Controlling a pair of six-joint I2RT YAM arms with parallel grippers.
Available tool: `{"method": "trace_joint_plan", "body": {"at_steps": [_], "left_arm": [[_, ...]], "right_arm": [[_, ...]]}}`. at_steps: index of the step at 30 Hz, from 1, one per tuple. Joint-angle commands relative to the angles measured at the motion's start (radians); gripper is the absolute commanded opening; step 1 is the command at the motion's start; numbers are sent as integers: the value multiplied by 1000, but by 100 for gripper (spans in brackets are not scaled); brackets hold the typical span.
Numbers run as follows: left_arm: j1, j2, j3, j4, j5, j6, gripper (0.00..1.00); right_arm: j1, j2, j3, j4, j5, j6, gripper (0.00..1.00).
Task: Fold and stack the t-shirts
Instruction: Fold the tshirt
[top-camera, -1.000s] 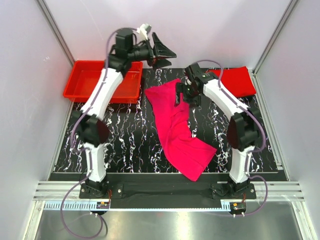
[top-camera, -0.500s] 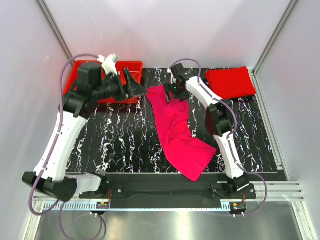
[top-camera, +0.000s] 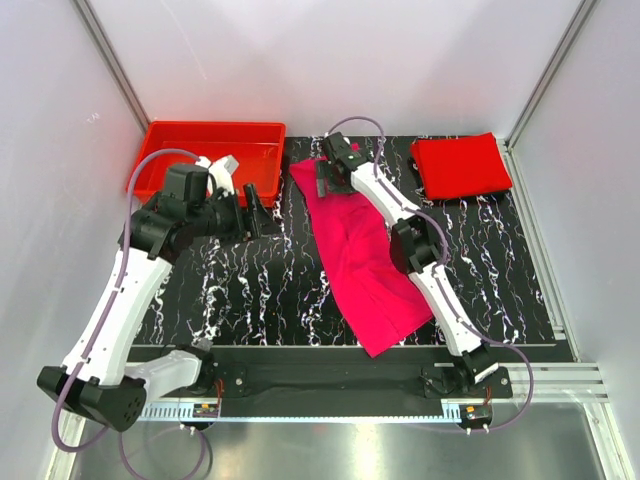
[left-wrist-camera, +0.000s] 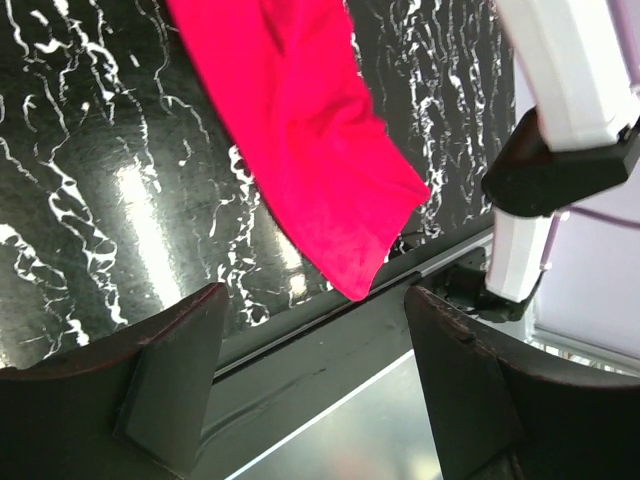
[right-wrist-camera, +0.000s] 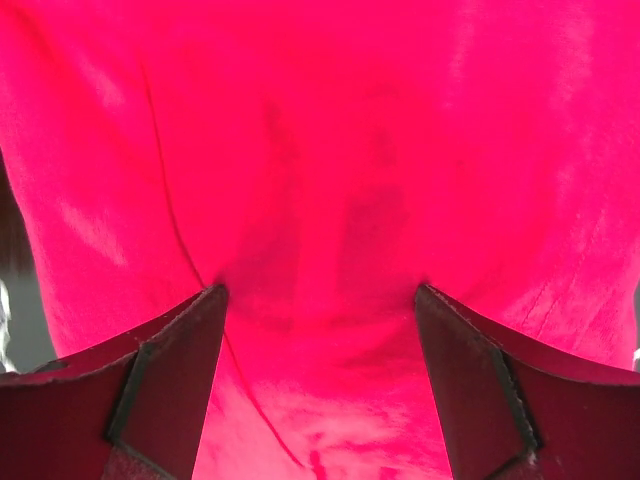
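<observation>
The magenta-pink t-shirt (top-camera: 352, 250) lies as a long diagonal strip across the middle of the black marbled mat, and it fills the right wrist view (right-wrist-camera: 320, 130). My right gripper (top-camera: 324, 186) is over its far end, open. Both fingertips (right-wrist-camera: 200, 320) press into the cloth, which dimples between them (right-wrist-camera: 318, 290). My left gripper (top-camera: 256, 215) hangs open and empty to the left of the shirt, clear of it. In the left wrist view the shirt's near corner (left-wrist-camera: 340, 240) lies beyond the spread jaws (left-wrist-camera: 315, 293). The red t-shirt (top-camera: 460, 165) lies folded flat at the back right.
A rigid red tray (top-camera: 160, 150) stands at the back left, just behind my left wrist. The right arm's white links (top-camera: 430, 270) stretch over the mat beside the pink shirt. White walls and metal posts close in the sides; a black rail (top-camera: 330, 378) edges the front.
My left arm swung down from high at the back to farther forward, still well above the mat. My right gripper moved left and back along the pink shirt's far end, and the shirt now lies straighter.
</observation>
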Motion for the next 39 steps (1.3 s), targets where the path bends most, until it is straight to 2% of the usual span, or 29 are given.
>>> {"method": "trace_joint_plan", "body": {"at_steps": [1,5,7,9,13,18,21,23,28,31,32,34,36,39], "left_arm": [[-6,-22,-35,-9,-26,35,77],[-26,1,-62,-15,-32,50,77],[-68,37,-50,-32,-64,68,79],[-95,68,-36,-34,-82,78,79],[-150,117,-6,-5,-104,67,79],[-173,134,-6,68,-62,51,79],[-174,140,-13,69,-62,53,79],[-174,125,-27,74,-64,55,79],[-174,82,-84,78,-56,45,79],[-174,50,-102,62,-64,39,79],[-176,41,-108,51,-67,39,79],[-174,15,-124,32,-75,33,79],[-174,-13,-139,19,-79,28,79],[-174,-47,-180,3,-95,13,79]], "right_arm": [[-105,82,23,70,-25,165,84],[-168,52,49,165,-216,247,83],[-174,0,49,197,-311,270,86],[-175,-40,55,185,-333,280,88],[-177,-225,8,94,-307,231,90],[-155,-364,-150,-72,-225,99,92],[-126,-421,-262,-158,-152,54,100],[-114,-456,-342,-162,-119,49,100],[-77,-458,-376,-87,-55,19,98],[-63,-426,-352,-21,-11,23,84],[-65,-419,-352,4,0,23,74],[-65,-390,-342,74,5,23,45],[-63,-366,-312,119,-15,31,25],[-65,-301,-260,213,-76,55,22]]}}
